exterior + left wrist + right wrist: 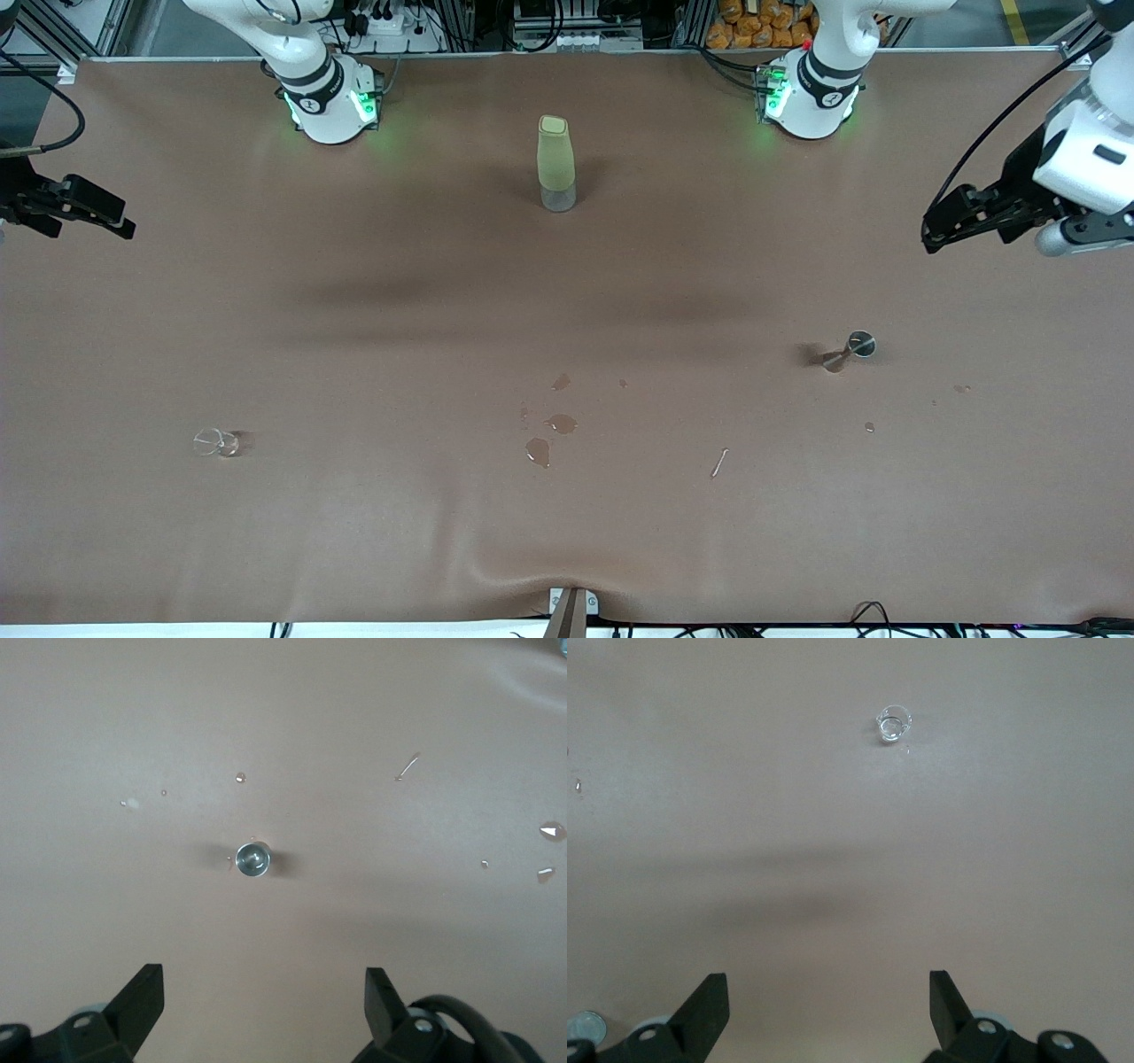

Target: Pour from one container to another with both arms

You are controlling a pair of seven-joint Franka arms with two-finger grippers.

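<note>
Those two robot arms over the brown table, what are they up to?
Nothing is held yet. The left gripper and right gripper hang at the table's ends, jaws open. A tiny glass cup stands toward the right arm's end, a metal jigger toward the left arm's. A green bottle stands between the bases, and small puddles dot the middle.

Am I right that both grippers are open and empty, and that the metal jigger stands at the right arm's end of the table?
Not quite: the metal jigger stands toward the left arm's end, as the front view shows. The left gripper and right gripper are indeed open and empty.
</note>
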